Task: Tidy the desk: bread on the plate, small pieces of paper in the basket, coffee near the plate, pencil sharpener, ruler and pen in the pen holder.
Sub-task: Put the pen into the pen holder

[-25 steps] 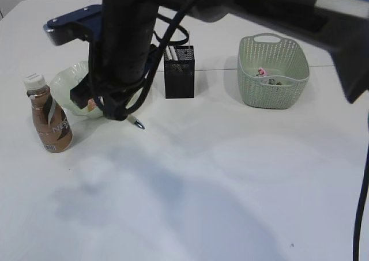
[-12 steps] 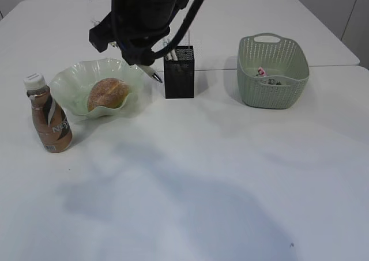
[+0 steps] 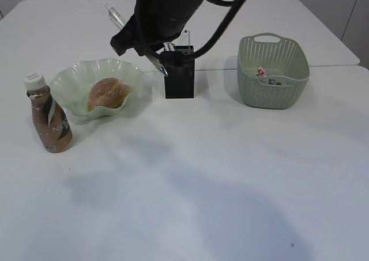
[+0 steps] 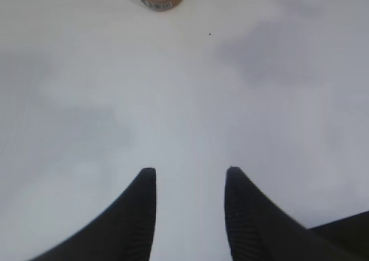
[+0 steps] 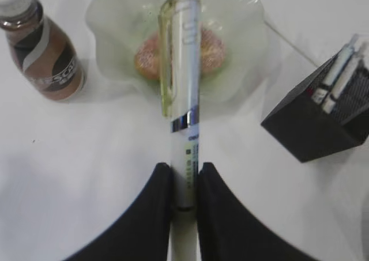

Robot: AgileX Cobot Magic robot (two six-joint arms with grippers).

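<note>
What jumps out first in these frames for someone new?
The dark right arm fills the top centre of the exterior view, its gripper clamped on a clear pen carried tilted, tip down, close to the black mesh pen holder. To the left, the bread sits in the green plate, with the coffee standing beside it. The basket stands at right.

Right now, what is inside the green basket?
In the basket, the exterior view shows a few small pieces against its far inner wall, one partly pink. They are too small to identify, and the near wall hides the floor, so more could lie there.
</note>
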